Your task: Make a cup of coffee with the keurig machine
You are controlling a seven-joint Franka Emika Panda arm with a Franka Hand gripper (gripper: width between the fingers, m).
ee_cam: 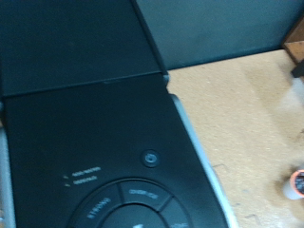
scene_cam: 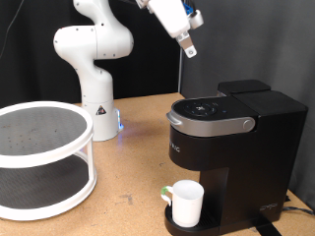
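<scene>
— Cup (scene_cam: 186, 202) first: where is it?
— It is white and it stands upright on the round tray at the bottom of the keurig machine (scene_cam: 232, 141), under the part that sticks out. Its handle points to the exterior view's left.
— And the machine?
— It is a big black box on the wooden tabletop (scene_cam: 138, 147), at the exterior view's right. Its lid looks shut. The wrist view looks right down on its black top and shows a round button (ee_cam: 150, 159).
— Where is the hand (scene_cam: 189, 50)?
— High up in the air, above the machine and well apart from it. It touches nothing.
— Is it open?
— I cannot tell. Only its tip shows, and nothing seems to be in it.
— What else is there?
— A white round rack (scene_cam: 43, 157) with two shelves at the exterior view's left. In the wrist view a small white pod (ee_cam: 295, 185) with a red top sits on the tabletop beside the machine.
</scene>
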